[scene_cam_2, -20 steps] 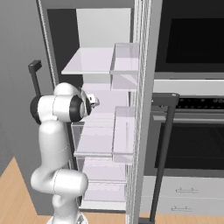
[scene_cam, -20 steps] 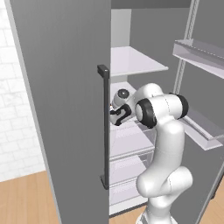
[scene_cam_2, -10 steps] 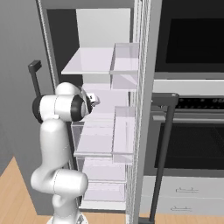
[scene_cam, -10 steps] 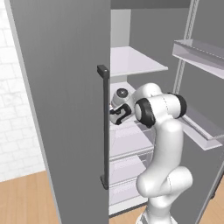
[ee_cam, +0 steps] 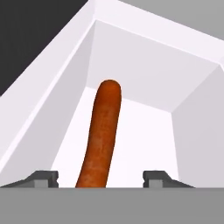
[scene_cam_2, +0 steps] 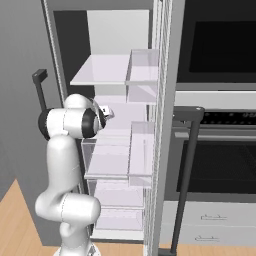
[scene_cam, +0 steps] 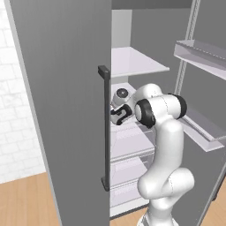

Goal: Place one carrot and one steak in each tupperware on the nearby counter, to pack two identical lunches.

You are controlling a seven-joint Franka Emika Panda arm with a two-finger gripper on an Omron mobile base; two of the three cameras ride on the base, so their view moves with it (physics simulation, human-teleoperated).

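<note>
**Carrot pickup inside the fridge: handling and count**

The fridge [scene_cam: 57,110] stands with its two doors swung open; one dark vertical door handle [scene_cam: 104,128] runs down each door's edge. Inside, the right base view shows white shelves [scene_cam_2: 102,70] stacked one above another, with clear bins [scene_cam_2: 142,75] at their right side. To the right of the fridge are two dark ovens, one above the other.

One white robot arm [scene_cam: 165,145] reaches from the floor into the middle level of the fridge. Its gripper [scene_cam: 120,114] points inward, over a white tray or drawer [ee_cam: 144,65].

In the hand view, one carrot [ee_cam: 100,135] lies lengthwise on the tray floor, running away from the camera, rounded end farthest. Its near end sits between the two fingertips [ee_cam: 43,178], closer to the one on the left of the view. The jaws stand apart with clear space on either side of the carrot; neither tip visibly touches it, so nothing is gripped yet. Whether they are closing cannot be told from the pictures.

Handling judgement: the carrot is likely light and stiff, with a smooth rounded skin that may roll or squirt sideways under an off-centre pinch. Recommended hold: across the shaft, near mid-length, jaws square to its axis.

Count: one carrot, one gripper, one arm.
</note>
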